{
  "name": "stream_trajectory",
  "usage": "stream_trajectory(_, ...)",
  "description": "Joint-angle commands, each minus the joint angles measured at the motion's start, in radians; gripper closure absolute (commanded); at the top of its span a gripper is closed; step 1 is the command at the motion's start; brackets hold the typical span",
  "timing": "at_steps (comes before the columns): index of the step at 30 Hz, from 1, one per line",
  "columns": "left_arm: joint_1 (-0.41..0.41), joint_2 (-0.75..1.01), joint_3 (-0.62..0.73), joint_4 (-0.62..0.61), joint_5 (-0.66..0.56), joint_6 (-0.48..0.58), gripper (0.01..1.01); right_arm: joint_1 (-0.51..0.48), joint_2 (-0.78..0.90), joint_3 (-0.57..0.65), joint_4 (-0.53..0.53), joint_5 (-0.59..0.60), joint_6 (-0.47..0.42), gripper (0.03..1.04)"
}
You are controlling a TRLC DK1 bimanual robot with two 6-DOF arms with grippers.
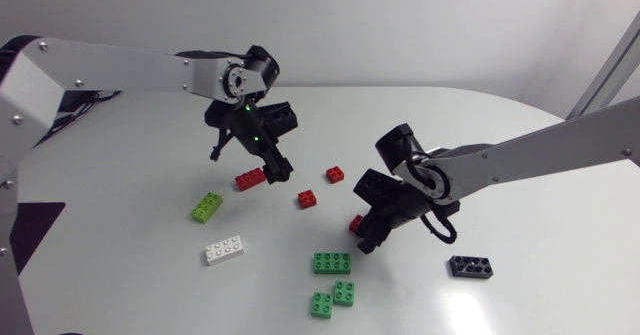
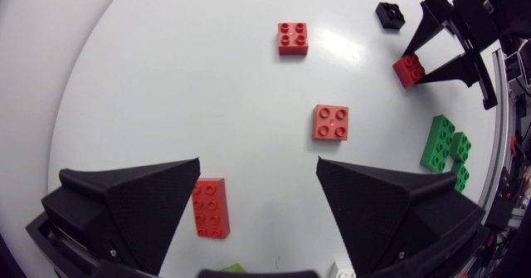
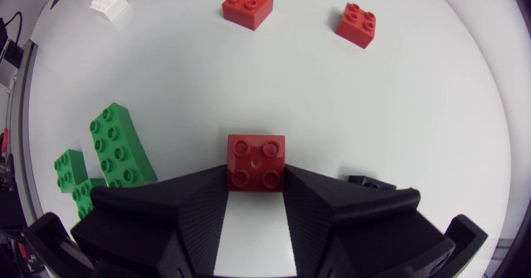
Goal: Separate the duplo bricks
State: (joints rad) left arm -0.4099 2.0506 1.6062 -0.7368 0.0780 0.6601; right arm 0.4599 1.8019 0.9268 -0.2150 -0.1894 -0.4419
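White table (image 1: 130, 275) holds four red bricks (image 1: 250, 178), three green bricks (image 1: 332, 263), one lime brick (image 1: 207, 206), one white brick (image 1: 224, 249) and one black brick (image 1: 471, 266). My left gripper (image 2: 258, 170) is spread; my right gripper (image 3: 256, 182) pinches one red brick (image 3: 256, 158).

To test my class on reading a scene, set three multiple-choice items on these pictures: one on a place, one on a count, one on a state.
1. Where is the black rectangular plastic brick?
A) held off the table
B) alone on the table, on the right arm's side
C) stacked on another brick

2. How many red plastic bricks are in the head view?
A) two
B) four
C) six

3. The left end effector is
A) open, gripping nothing
B) shut on a brick
C) out of view

Key: 1B, it lies apart from all others; 2B, one long, three square; 3A, its fingers stand wide apart over the table.
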Motion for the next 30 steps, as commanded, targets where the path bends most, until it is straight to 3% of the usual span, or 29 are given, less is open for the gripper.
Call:
stream_trajectory(1,0.031,-0.021,-0.031,-0.01,0.005,0.026,0.048,0.013,-0.018,-0.014,0.016,0.01,-0.015,0.74)
stream_trajectory(18,0.149,-0.023,-0.115,0.025,-0.024,0.09,0.048,0.091,0.157,0.291,-0.055,0.022,0.031,0.74)
stream_trajectory(30,0.149,0.023,-0.152,0.07,-0.041,0.115,0.048,0.091,0.194,0.274,-0.063,0.039,0.019,0.73)
